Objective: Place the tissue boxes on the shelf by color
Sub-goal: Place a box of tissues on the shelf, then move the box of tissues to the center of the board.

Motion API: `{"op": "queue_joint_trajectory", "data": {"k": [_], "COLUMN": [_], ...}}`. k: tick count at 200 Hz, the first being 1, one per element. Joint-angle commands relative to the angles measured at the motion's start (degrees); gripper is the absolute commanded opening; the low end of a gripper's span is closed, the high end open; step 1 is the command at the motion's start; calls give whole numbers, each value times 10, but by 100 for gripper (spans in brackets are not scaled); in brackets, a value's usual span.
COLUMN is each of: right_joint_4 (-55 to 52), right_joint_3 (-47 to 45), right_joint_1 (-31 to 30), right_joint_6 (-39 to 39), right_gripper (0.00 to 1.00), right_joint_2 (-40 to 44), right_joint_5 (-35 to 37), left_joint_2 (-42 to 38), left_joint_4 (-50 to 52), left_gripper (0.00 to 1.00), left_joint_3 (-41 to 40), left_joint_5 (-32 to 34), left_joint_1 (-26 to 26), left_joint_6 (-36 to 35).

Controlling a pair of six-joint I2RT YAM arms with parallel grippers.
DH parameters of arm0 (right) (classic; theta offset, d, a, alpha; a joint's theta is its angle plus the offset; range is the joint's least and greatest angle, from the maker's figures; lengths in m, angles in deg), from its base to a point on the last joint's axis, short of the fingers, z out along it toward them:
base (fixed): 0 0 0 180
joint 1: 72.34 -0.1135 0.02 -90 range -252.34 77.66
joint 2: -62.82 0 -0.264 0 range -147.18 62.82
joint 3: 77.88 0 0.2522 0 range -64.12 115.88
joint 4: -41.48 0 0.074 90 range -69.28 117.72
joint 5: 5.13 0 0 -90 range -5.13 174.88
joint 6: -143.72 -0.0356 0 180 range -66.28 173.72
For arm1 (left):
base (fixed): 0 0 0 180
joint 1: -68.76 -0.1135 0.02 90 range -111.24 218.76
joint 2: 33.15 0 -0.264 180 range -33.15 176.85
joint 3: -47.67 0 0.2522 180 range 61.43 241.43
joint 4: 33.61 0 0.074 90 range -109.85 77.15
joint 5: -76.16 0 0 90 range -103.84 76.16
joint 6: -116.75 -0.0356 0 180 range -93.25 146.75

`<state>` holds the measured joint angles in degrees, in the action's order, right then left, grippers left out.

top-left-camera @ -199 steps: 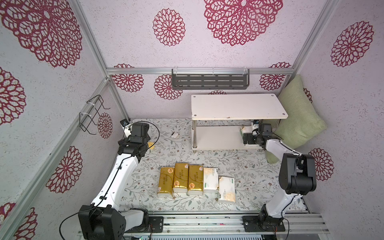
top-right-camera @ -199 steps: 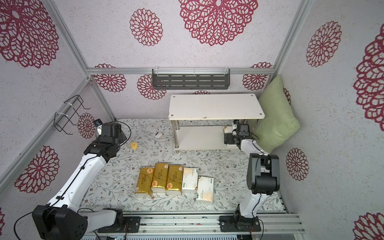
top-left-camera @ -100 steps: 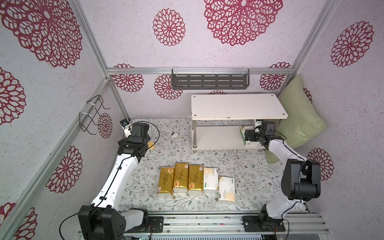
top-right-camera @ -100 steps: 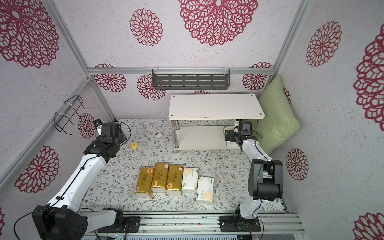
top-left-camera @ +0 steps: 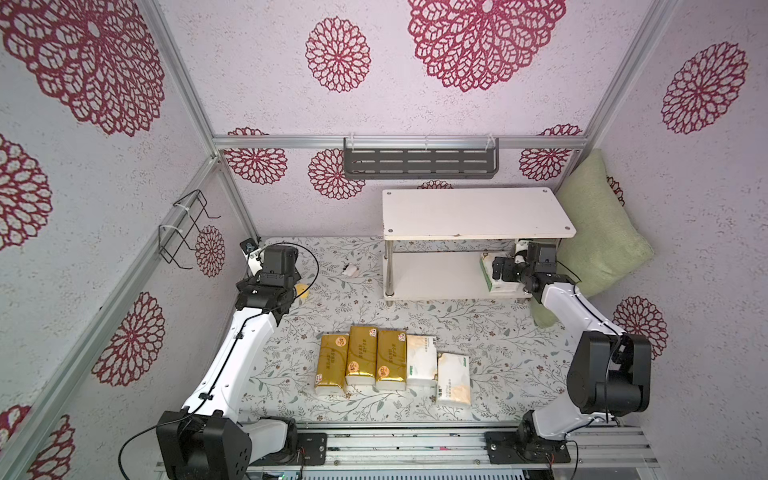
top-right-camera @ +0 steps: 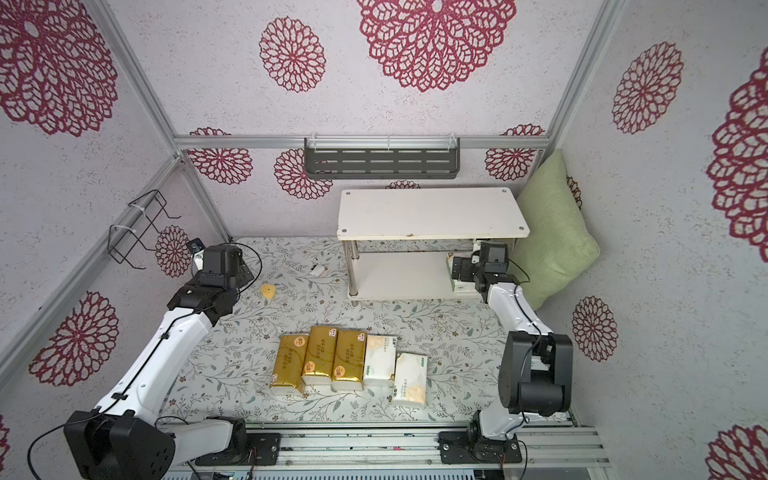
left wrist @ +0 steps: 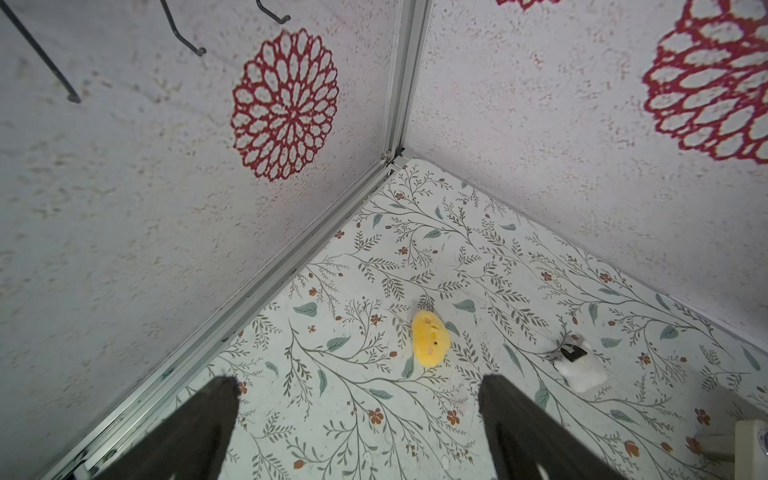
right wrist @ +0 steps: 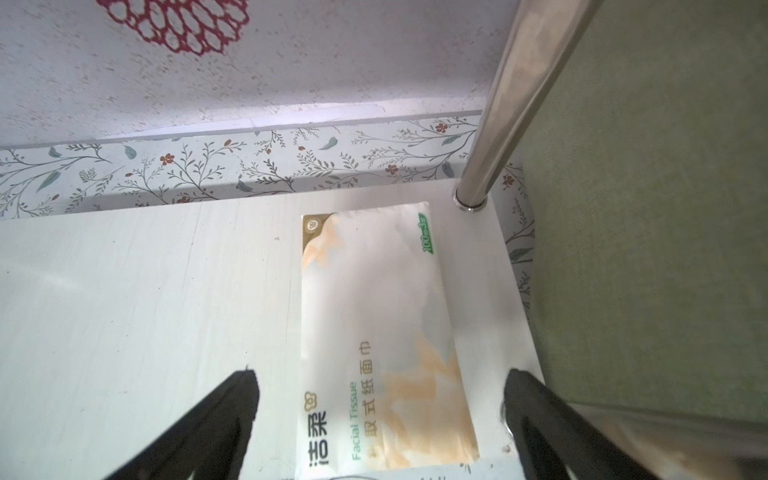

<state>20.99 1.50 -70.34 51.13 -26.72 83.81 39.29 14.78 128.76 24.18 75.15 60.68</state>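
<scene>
Three gold tissue boxes [top-left-camera: 363,355] lie side by side on the floral floor, with two white ones [top-left-camera: 421,360] [top-left-camera: 454,379] to their right. A third white tissue box [right wrist: 374,324] lies on the shelf's lower board [top-left-camera: 436,274], at its right end under the top board [top-left-camera: 473,212]. My right gripper [right wrist: 381,376] is open at that box's near end, one finger on each side and clear of it. My left gripper [left wrist: 357,380] is open and empty above the floor by the back left corner.
A green pillow [top-left-camera: 598,241] leans against the shelf's right end, close to my right arm. A chrome leg [right wrist: 511,104] stands just beyond the shelved box. A yellow toy [left wrist: 431,338] and a small white object [left wrist: 579,368] lie near the left gripper. There is a grey wall rack [top-left-camera: 419,162] and a black wire rack [top-left-camera: 187,228].
The right arm's elbow has swung toward the front while the open gripper eases back from the white box on the lower board. The left arm has not moved.
</scene>
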Motion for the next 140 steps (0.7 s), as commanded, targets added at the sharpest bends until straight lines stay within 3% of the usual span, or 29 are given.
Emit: {"op": "queue_joint_trajectory", "data": {"k": [1, 140], "right_joint_4": [-11, -73], "right_joint_3": [-18, -146], "right_joint_1": [0, -40], "right_joint_6": [-30, -109], "right_gripper": [99, 99], "right_joint_2": [43, 206], "right_joint_5": [14, 40], "left_joint_2": [-3, 23], "left_joint_4": [-1, -14], "left_gripper": [98, 97], "left_joint_3": [-7, 1], "left_joint_5": [-1, -17], "left_joint_1": [2, 7], "left_joint_6": [2, 6]}}
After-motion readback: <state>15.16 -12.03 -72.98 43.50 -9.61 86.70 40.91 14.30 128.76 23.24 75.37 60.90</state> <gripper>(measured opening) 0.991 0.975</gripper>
